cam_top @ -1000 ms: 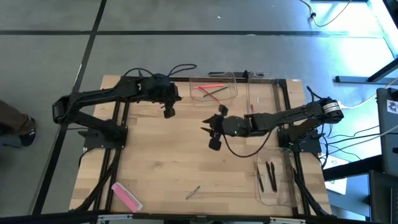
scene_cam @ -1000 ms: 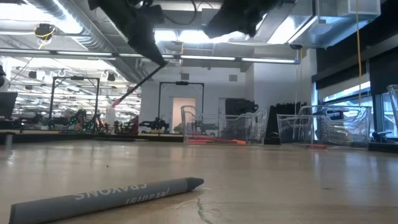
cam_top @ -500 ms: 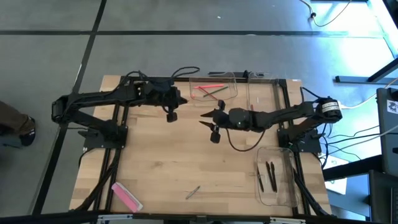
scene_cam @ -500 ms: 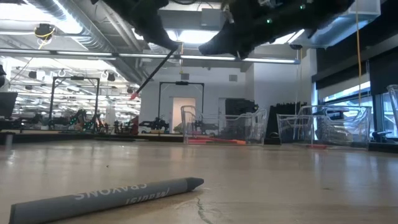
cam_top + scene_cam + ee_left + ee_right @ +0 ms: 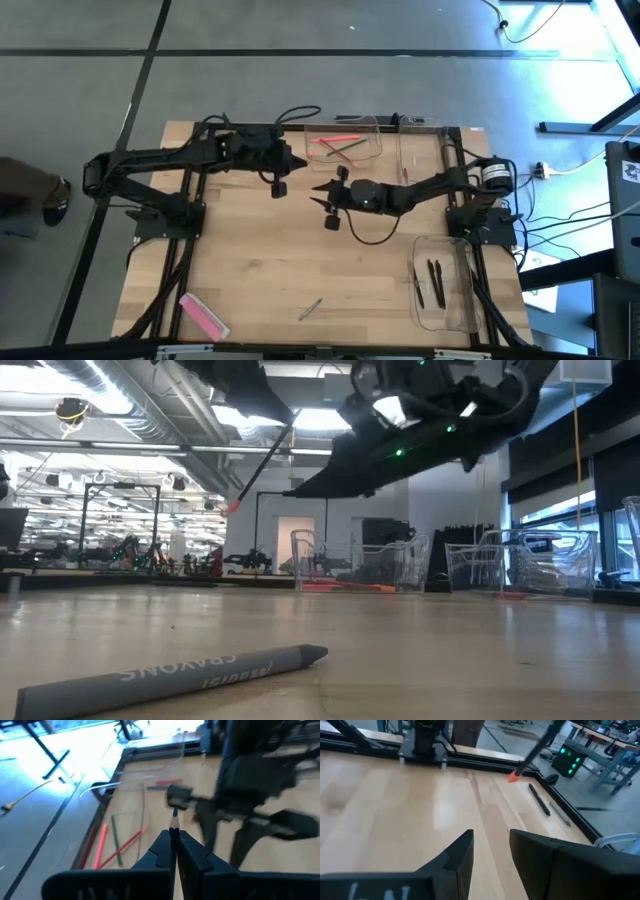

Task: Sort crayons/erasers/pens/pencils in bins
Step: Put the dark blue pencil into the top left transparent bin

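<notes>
The left gripper (image 5: 279, 187) hangs over the far middle of the wooden table (image 5: 250, 270), just beside the far bin (image 5: 345, 145). Its two fingers are pinched tight on a dark pencil (image 5: 174, 820). In the left wrist view the pencil's sharp tip pokes out past the fingers, and in the low view its orange end (image 5: 231, 506) hangs down in the air. The right gripper (image 5: 330, 205) is very close to it, near the middle of the table, well above the wood. Its fingers stand apart and hold nothing. The right arm (image 5: 420, 190) stretches across from the right side, and in the left wrist view it fills the space just in front of the pencil tip. The far bin has pink, red and green sticks (image 5: 340, 145) lying in it. A second bin (image 5: 445, 290) sits at the near right of the table with two dark pens (image 5: 428, 280) inside. A third clear bin (image 5: 422, 150) stands at the far right, with only its near end hidden behind the right arm. The pink eraser (image 5: 203, 315) lies at the near left corner, far from both grippers and outside every bin. A grey crayon (image 5: 310, 309) lies on the wood near the front edge, also on its own. A person's shoe (image 5: 55, 200) shows on the floor at the left.
</notes>
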